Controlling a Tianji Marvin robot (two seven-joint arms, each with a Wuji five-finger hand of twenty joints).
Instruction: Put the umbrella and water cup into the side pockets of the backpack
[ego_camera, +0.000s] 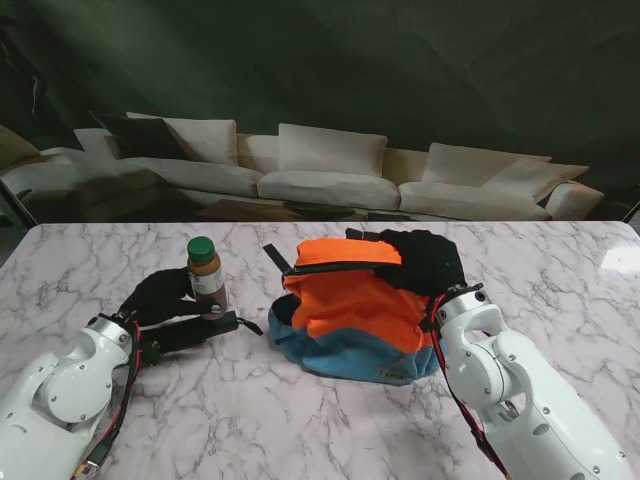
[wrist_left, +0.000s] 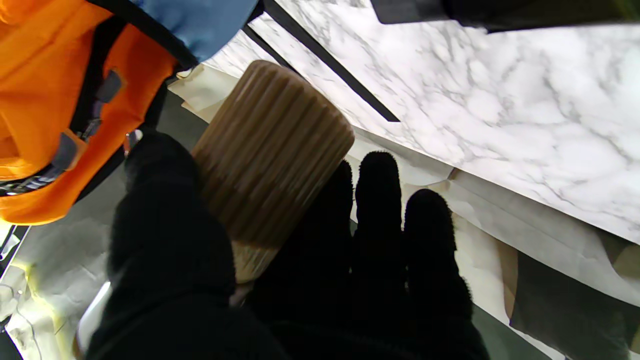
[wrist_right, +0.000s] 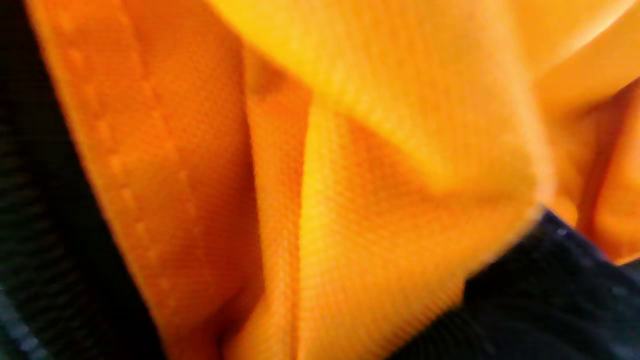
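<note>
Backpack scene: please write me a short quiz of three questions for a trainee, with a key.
1. True or false: the umbrella is already inside a pocket of the backpack.
2. What do the fingers of the left robot hand close around? A) the cup B) the umbrella C) nothing
3. Fill in the missing word: the right robot hand lies on top of the ___.

Key
1. False. It lies on the table, beside the left arm.
2. A. The left wrist view shows thumb and fingers on either side of it.
3. backpack
</note>
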